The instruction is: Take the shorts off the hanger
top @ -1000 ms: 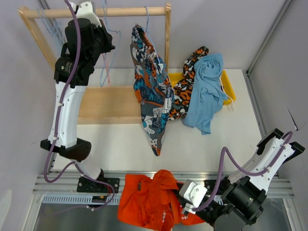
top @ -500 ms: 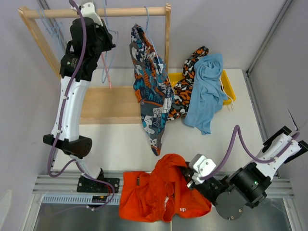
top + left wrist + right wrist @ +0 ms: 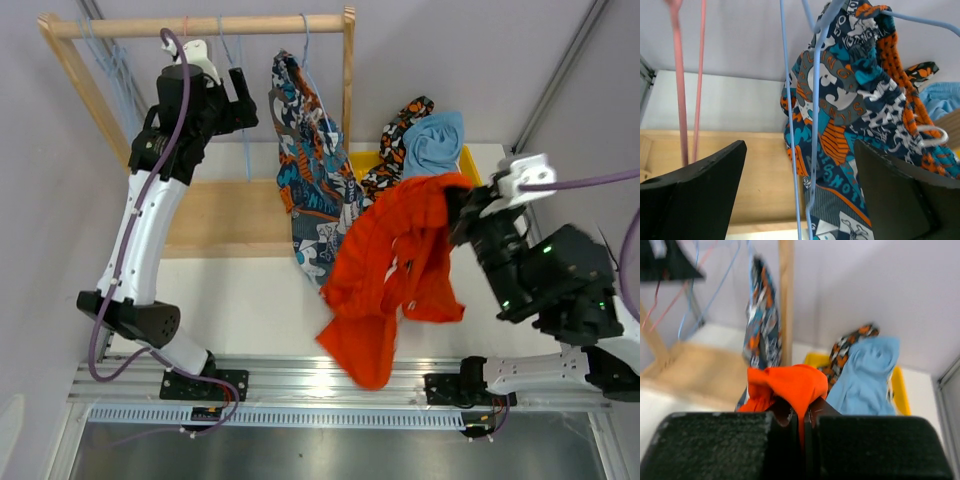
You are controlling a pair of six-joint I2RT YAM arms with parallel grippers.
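The blue-orange-white print shorts [image 3: 312, 180] hang on a blue wire hanger [image 3: 814, 115] from the wooden rod [image 3: 200, 25]. My left gripper [image 3: 243, 103] is open just left of them. In the left wrist view the hanger's wires run between its black fingers [image 3: 695, 192], touching neither, and the print shorts [image 3: 860, 110] fill the right. My right gripper [image 3: 462, 207] is shut on the plain orange shorts [image 3: 390, 270], which dangle in the air over the table. The right wrist view shows the orange shorts [image 3: 790, 382] pinched in the right gripper [image 3: 804, 415].
A yellow bin [image 3: 477, 180] at the back right holds the camouflage shorts [image 3: 392, 160] and the light blue shorts [image 3: 435, 140]. An empty pink hanger [image 3: 685, 100] and other blue hangers [image 3: 110, 70] hang on the rod. The rack's wooden base [image 3: 230, 215] lies below.
My left gripper has opened, letting go of a hanger, and moved down beside the print shorts. The right arm swung up from the near edge, lifting the orange shorts over the table.
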